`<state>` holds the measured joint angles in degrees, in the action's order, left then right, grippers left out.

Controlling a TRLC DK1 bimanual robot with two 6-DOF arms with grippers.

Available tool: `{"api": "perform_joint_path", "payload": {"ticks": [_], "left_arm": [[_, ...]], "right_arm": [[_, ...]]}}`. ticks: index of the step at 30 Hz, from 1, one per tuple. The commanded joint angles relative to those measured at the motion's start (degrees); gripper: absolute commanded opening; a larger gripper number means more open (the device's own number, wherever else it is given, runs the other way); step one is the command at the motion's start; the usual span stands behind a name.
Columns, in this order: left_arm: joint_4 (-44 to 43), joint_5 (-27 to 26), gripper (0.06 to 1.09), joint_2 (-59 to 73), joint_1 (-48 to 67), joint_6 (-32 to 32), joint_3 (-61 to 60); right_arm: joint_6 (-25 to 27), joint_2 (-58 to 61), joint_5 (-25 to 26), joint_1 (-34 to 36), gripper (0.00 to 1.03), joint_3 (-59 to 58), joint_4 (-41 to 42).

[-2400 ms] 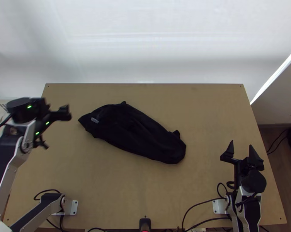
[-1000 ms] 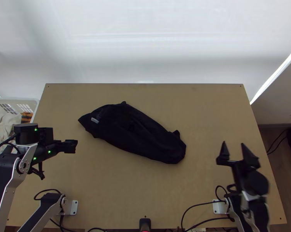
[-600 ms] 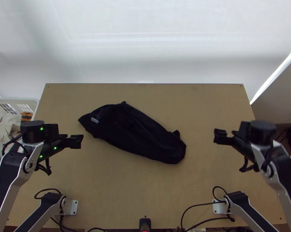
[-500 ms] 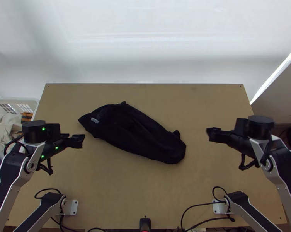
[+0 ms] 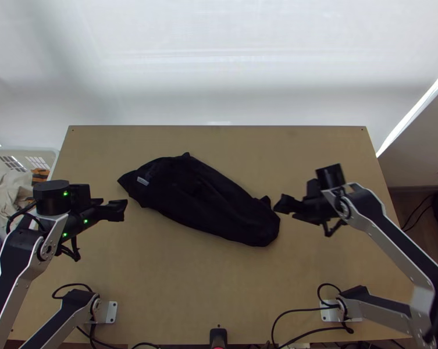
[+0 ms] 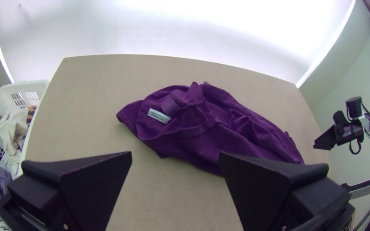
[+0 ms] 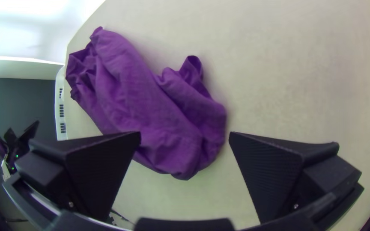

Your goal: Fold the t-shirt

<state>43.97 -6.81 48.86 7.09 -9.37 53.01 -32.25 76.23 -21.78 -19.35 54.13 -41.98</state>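
Holding my right claw [image 7: 185,135] and left claw [image 6: 175,155] wide and empty, I might drag the shirt [image 5: 204,200], bunched between them on the table [image 5: 178,285], by pinching too many layers.

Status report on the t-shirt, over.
Left pincer open, empty. Right pincer open, empty, near t-shirt. T-shirt bunched, ungripped. Basket beside table, seemingly not in the way.
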Motion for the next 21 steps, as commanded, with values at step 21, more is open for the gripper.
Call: {"api": "perform_joint_path", "payload": {"ticks": [21], "left_arm": [[0.1,1.4,1.04,-1.4,-1.7,1.5,-0.3]], "right_arm": [[0.7,20.7,4.6,-3.8,0.67,10.1,2.3]]}}
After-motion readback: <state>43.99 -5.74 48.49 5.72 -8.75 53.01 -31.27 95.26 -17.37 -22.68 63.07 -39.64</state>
